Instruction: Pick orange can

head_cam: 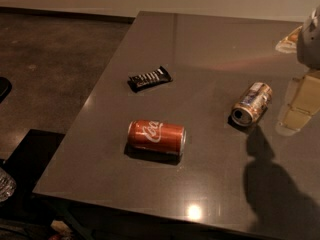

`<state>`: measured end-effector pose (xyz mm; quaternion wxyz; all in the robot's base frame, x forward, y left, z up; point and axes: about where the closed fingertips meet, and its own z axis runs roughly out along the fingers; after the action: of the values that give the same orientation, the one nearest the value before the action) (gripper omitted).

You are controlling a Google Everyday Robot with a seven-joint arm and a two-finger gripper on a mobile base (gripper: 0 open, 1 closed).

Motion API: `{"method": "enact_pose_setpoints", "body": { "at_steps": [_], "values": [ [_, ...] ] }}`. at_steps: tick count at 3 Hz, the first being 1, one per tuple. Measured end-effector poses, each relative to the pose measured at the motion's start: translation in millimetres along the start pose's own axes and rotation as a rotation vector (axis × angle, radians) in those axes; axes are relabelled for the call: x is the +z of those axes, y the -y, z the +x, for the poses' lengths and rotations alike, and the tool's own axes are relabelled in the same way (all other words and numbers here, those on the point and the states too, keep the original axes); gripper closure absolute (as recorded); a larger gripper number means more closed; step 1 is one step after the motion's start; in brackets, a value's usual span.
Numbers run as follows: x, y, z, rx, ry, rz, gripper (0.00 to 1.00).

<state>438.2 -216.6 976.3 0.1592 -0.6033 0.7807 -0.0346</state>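
The orange can (251, 104) lies on its side on the right part of the dark grey table (200, 44), its open silver end facing the front left. It has an orange-gold body with white and bluish label patches. My gripper (301, 105) hangs at the right edge of the view, just right of the orange can and apart from it, holding nothing. Its grey wrist (311, 36) shows above it.
A red Coca-Cola can (157, 136) lies on its side near the table's front middle. A black snack bar (149, 78) lies behind it. The table's left edge (85, 104) drops to a dark floor (45, 59). The arm's shadow (272, 184) falls on the front right.
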Motion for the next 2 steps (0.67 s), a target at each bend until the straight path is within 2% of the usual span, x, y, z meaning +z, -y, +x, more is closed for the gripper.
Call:
{"method": "enact_pose_setpoints", "body": {
  "at_steps": [1,2],
  "values": [
    [0.0,0.0,0.0,0.000,0.000,0.000,0.00],
    [3.8,9.4,-3.3,-0.057,0.017,-0.001,0.00]
  ]
}}
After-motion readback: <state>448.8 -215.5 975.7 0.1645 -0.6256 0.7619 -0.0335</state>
